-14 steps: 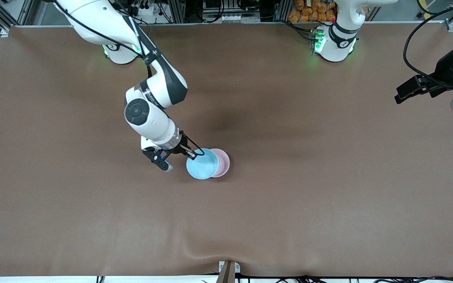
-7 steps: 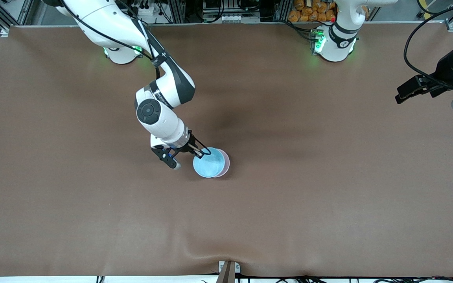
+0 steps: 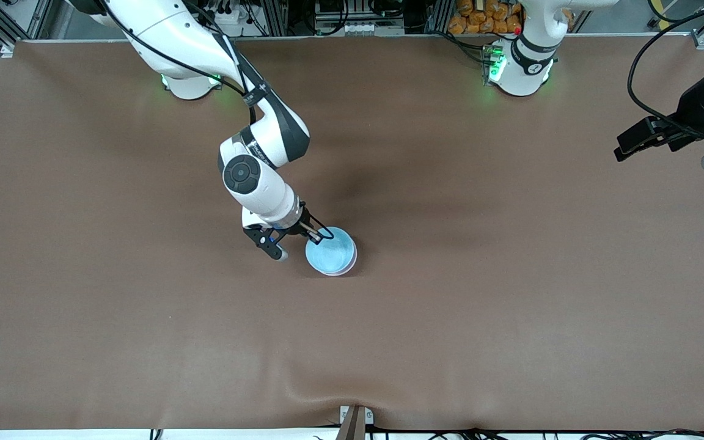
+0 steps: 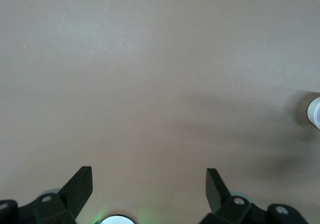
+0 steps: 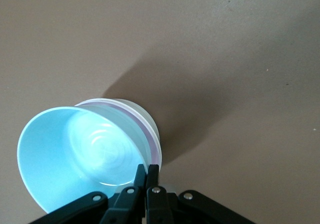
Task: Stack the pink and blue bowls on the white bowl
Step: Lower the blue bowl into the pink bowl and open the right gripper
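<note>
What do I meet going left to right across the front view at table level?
Right gripper, jaws shut on the rim of the glossy light blue bowl → that bowl, over the pale pink bowl → bare brown table → left gripper, waiting, jaws open.

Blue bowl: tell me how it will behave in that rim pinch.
The blue bowl looks stiff: its rim keeps its shape in the right tool. Its glossy surface may slip. Held by one edge above the pink bowl, it tilts.
</note>
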Action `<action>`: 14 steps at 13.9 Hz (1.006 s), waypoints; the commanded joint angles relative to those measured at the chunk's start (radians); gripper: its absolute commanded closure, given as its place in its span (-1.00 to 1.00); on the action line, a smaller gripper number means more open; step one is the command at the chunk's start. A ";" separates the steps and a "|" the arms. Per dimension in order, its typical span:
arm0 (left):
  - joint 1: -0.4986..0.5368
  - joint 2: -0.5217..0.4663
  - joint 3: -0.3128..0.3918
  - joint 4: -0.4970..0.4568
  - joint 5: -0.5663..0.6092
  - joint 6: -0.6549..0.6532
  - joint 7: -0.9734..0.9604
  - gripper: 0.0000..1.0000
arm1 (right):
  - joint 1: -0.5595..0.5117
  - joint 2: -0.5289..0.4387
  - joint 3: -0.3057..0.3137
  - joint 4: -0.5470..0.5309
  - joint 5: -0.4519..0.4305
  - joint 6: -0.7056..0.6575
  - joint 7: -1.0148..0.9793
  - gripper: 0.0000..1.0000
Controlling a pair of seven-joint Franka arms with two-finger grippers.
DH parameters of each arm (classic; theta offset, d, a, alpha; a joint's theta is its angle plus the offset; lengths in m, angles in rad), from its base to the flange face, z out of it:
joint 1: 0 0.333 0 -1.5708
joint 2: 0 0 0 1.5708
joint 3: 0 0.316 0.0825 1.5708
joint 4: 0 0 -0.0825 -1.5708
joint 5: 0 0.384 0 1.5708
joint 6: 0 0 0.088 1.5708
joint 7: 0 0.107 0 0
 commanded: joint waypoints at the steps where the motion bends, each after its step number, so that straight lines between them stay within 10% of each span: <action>1: -0.002 -0.009 0.001 0.000 0.009 -0.009 0.025 -1.00 | 0.018 0.026 -0.010 0.025 0.013 0.018 0.012 1.00; 6: -0.002 -0.012 -0.004 0.000 0.009 -0.009 0.025 -1.00 | 0.022 0.031 -0.010 0.025 0.011 0.023 0.012 1.00; 8: -0.002 -0.014 -0.005 0.000 0.009 -0.011 0.025 -1.00 | 0.022 0.032 -0.011 0.027 0.011 0.019 0.014 -0.57; 9: -0.002 -0.017 -0.005 0.000 0.007 -0.011 0.025 -1.00 | 0.023 0.032 -0.013 0.028 0.008 0.019 0.037 -1.00; 14: -0.002 -0.018 -0.005 0.000 0.007 -0.013 0.025 -1.00 | 0.014 0.017 -0.016 0.053 -0.006 0.009 0.065 -1.00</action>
